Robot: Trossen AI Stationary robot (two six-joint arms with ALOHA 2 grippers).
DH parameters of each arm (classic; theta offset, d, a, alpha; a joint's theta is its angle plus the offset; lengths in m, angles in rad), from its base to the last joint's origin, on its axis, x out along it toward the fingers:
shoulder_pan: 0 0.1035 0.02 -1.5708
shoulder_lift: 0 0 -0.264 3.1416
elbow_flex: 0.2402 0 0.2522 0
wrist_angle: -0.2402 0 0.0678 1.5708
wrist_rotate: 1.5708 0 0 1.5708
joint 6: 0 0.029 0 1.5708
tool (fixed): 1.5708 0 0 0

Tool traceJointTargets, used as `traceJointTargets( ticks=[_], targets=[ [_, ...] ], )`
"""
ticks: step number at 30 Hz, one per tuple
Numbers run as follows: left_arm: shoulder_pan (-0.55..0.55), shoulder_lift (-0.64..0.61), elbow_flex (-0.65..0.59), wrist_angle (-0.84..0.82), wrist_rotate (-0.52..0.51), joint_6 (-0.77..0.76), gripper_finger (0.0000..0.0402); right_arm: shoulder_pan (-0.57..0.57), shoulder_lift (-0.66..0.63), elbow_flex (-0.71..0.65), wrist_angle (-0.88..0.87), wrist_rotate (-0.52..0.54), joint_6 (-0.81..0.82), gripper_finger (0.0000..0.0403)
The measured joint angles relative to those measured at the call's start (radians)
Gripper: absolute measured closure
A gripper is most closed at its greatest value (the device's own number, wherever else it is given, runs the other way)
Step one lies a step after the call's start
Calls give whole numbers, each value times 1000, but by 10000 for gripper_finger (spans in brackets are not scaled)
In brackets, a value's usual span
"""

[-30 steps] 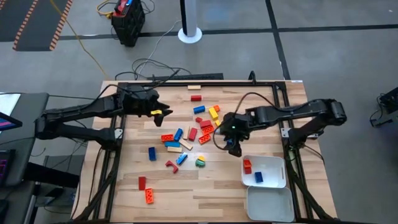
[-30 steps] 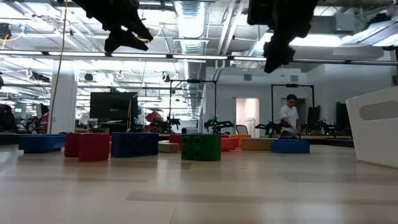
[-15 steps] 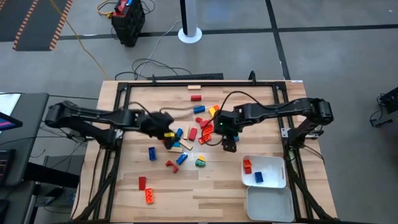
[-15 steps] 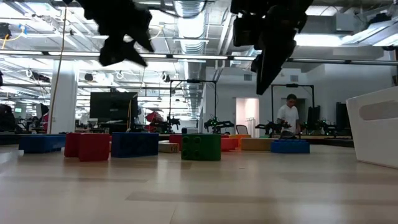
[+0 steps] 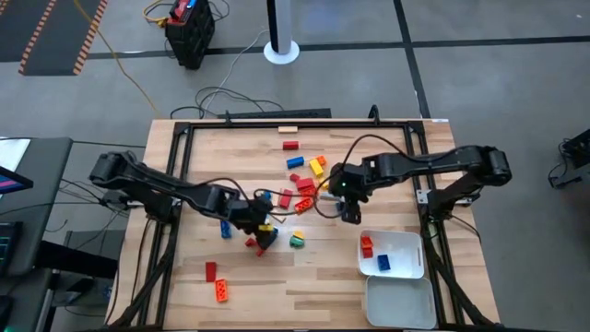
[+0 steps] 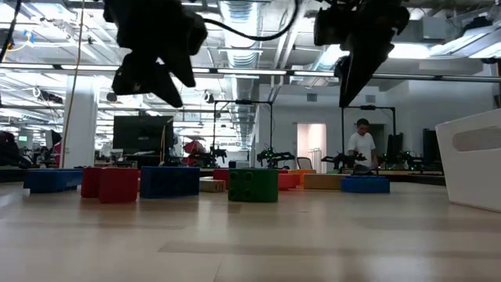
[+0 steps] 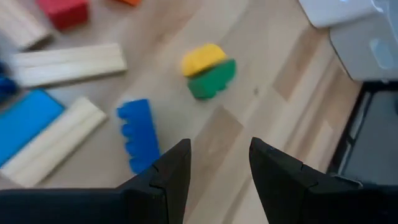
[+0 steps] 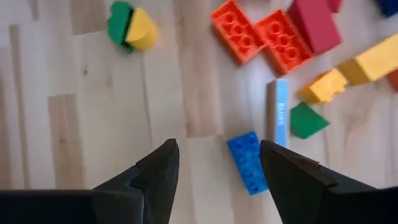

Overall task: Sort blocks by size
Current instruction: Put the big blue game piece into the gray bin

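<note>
Both tools, left (image 5: 261, 224) and right (image 5: 349, 211), hang empty, jaws parted, above scattered blocks (image 5: 297, 189).

1. We see the blocks (image 5: 297, 189) scattered mid-counter — red, orange, blue, yellow, green, plus tan wooden bars.
2. A green-and-yellow pair (image 5: 298, 240) lies touching.
3. Two more — red (image 5: 367, 246) and blue (image 5: 383, 262) — sit apart in a tray.

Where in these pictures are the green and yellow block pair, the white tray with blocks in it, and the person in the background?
Green and yellow block pair (image 7: 208, 71), left wrist view, where the two colours meet.
White tray (image 5: 406, 242), high view, bare floor of the tray.
Person (image 6: 362, 145), low view, on the torso.
</note>
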Motion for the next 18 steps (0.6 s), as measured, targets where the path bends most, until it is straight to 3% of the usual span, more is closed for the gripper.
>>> traceJointTargets(
  ticks=[7,13,18],
  targets=[
    [-111,-37,25,-129,33,-123,246,49,0,-13,-46,6,1,154],
    [-274,-96,25,-330,-17,-397,246,30,0,-13,-20,31,0,154],
    [-411,-97,25,-404,-28,-633,246,-13,0,-13,10,32,-31,154]
  ],
)
